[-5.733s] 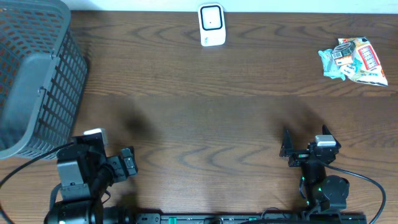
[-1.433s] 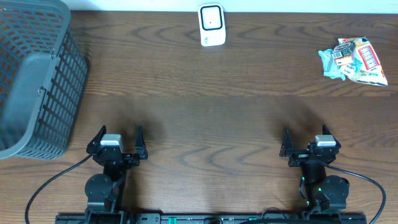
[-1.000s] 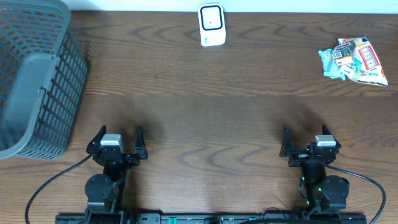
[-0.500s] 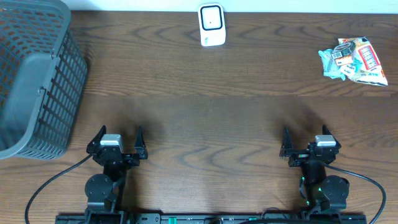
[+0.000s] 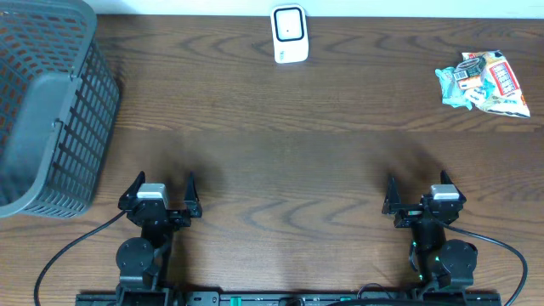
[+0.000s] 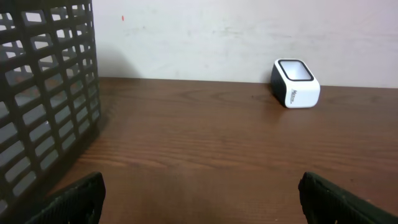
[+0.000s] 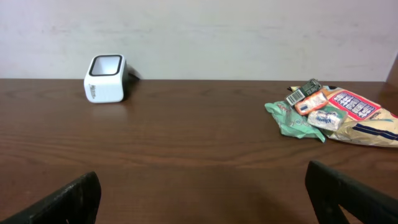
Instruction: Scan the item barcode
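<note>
Evidently nothing is grasped: the right end effector [image 5: 417, 197] and left end effector [image 5: 161, 194] both stand spread and empty. The crinkled, colourful snack packet [image 5: 483, 82] lies on the dark wooden counter [image 5: 280, 136] well ahead and right of the right end effector; the small white box-shaped scanner [image 5: 289, 34] sits ahead-left. Gripping the packet's edge would probably keep its barcode uncovered.
</note>
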